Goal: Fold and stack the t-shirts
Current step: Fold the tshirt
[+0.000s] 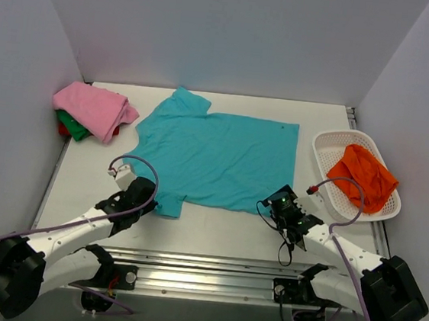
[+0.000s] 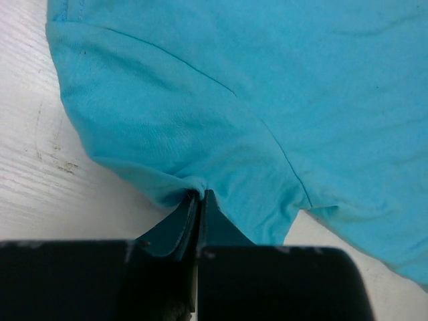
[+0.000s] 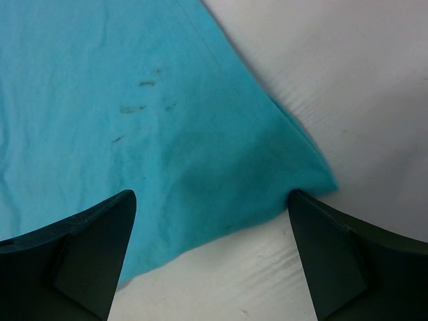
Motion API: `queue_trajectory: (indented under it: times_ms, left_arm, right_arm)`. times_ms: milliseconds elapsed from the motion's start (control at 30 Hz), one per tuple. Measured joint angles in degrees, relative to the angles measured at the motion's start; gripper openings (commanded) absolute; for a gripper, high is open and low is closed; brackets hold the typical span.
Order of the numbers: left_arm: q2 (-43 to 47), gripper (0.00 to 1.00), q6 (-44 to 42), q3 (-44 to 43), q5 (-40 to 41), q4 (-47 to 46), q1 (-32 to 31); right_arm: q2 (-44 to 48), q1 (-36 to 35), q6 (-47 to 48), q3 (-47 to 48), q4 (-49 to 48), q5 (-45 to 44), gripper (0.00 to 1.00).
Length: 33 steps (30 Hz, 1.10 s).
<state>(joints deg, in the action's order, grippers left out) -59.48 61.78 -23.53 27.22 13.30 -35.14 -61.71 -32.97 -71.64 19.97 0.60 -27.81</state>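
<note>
Teal t-shirt (image 1: 219,157) lies flat mid-worktop (image 1: 223,226). Left end effector (image 2: 200,197) is pinched tight on the near sleeve hem. Right end effector (image 3: 210,200) is spread wide, straddling the near hem corner without gripping it. Bare strip along the near edge. Pink t-shirt (image 1: 93,108) pile far-left, basket (image 1: 332,141) with orange t-shirt (image 1: 362,176) right.
</note>
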Motion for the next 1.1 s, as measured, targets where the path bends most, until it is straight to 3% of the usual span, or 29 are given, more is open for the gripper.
queue_trajectory:
  times_ms: [300,400,467,800,1100]
  left_arm:
    - [3.2,0.02,-3.3,1.8,-4.7,-3.4,3.8]
    - [3.1,0.02,-3.8,2.0,-5.6,-3.8,4.5]
    - [3.1,0.02,-4.0,2.1,-6.0,-4.1,4.9]
    - [3.9,0.02,-4.2,2.3,-6.8,-4.1,5.7]
    - [5.9,0.02,-4.2,2.5,-6.7,-2.4,5.9]
  right_arm:
    - [-3.6,0.3,0.1,2.1,-1.9,0.9,0.88]
    - [-4.2,0.4,0.2,2.4,-1.7,1.3,0.70]
    - [-4.6,0.4,0.5,2.4,-1.7,1.6,0.49]
    - [-6.9,2.7,2.0,1.0,-5.7,5.2,0.00]
    - [-4.1,3.0,2.7,0.7,-3.4,5.7,0.00]
